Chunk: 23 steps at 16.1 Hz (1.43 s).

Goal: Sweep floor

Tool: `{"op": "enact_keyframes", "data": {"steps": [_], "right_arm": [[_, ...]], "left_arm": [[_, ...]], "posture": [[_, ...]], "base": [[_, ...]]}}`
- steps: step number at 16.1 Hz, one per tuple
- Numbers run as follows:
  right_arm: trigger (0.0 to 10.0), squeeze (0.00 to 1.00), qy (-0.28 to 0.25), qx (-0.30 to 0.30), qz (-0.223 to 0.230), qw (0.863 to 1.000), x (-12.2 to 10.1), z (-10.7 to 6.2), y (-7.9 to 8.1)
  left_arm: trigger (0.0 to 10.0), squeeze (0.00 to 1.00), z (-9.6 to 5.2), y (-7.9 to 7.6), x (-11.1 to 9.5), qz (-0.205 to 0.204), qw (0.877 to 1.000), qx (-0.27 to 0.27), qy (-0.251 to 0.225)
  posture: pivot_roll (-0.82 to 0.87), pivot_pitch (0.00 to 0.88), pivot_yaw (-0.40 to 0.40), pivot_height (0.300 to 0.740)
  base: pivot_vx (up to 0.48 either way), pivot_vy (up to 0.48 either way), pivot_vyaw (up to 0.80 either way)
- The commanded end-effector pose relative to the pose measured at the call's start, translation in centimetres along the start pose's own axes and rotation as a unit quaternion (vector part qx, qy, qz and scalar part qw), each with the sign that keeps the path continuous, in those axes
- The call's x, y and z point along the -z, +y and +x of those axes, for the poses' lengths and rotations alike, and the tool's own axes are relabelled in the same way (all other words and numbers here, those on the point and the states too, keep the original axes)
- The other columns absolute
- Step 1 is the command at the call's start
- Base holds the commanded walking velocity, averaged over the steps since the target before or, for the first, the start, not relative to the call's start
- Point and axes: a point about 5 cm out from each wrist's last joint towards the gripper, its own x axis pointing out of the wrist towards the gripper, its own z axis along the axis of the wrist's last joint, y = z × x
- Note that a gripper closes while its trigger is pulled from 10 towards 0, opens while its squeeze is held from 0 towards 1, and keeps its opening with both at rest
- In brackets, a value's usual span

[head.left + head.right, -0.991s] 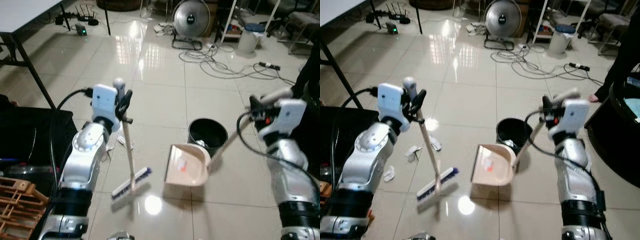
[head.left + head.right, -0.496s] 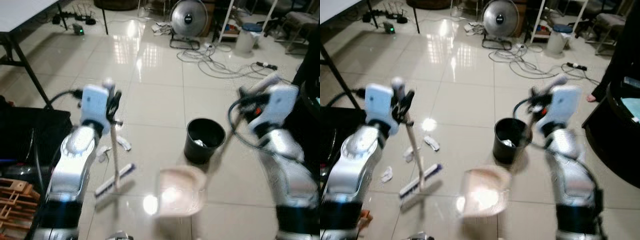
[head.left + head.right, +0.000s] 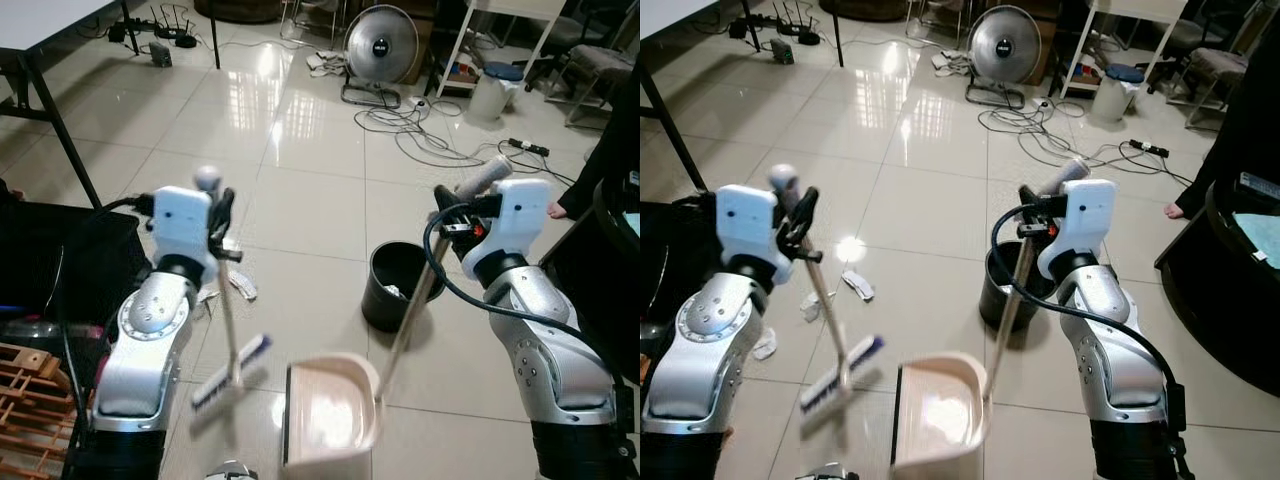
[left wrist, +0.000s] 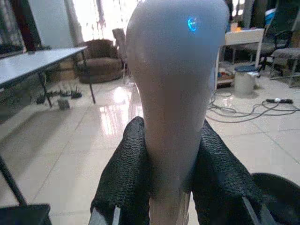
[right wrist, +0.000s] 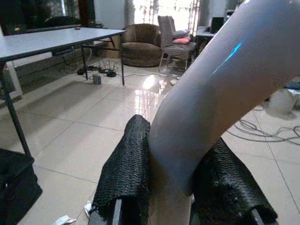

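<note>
**A:** Your left gripper (image 3: 800,215) is clamped on the top of the broom (image 3: 840,372) handle. In the left wrist view both pads (image 4: 126,173) press the pale handle from two sides. The handle leans, so the brush head sits on the floor (image 3: 930,215) low and to the left of the dustpan (image 3: 938,412).

**B:** And the right one?

**A:** Your right gripper (image 3: 1032,212) pinches the dustpan's long handle near its top end; the fingers (image 5: 125,168) squeeze it on both sides. The handle slopes down past the bin (image 3: 1002,285) to the pan, which lies in front of you with its mouth near the brush.

**B:** Why hold it so?

**A:** I think so that the brush can push dirt straight into the pan. The paper scraps (image 3: 856,285) are on the tiles beyond the brush, near your left arm, so they are not collected yet.

**B:** The bin?

**A:** It stands just behind the pan, probably ready for emptying. Some rubbish seems already inside, but I cannot see it clearly.
</note>
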Motion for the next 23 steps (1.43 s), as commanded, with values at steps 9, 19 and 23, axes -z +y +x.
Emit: {"op": "enact_keyframes", "data": {"steps": [9,19,23], "right_arm": [[10.0,0.0,-0.016,0.066,-0.021,0.997,-0.2,-1.0,-1.8],[10.0,0.0,-0.014,0.032,-0.006,0.999,0.0,-1.1,-0.9],[10.0,0.0,-0.018,0.026,-0.01,0.999,-0.1,-0.9,-0.9]], "left_arm": [[10.0,0.0,0.8,-1.4,-2.0,-0.001,0.999,0.015,-0.038],[10.0,0.0,0.9,-1.4,-2.1,-0.004,0.999,0.021,-0.041],[10.0,0.0,1.1,-1.3,-2.1,-0.004,0.999,0.02,-0.043]], "posture": [[0.07,0.031,-0.068,0.74],[0.07,0.001,-0.064,0.74],[0.07,0.0,-0.064,0.74]], "base": [[0.322,0.0,0.27],[0.412,0.0,0.0],[0.417,0.0,0.0]]}}
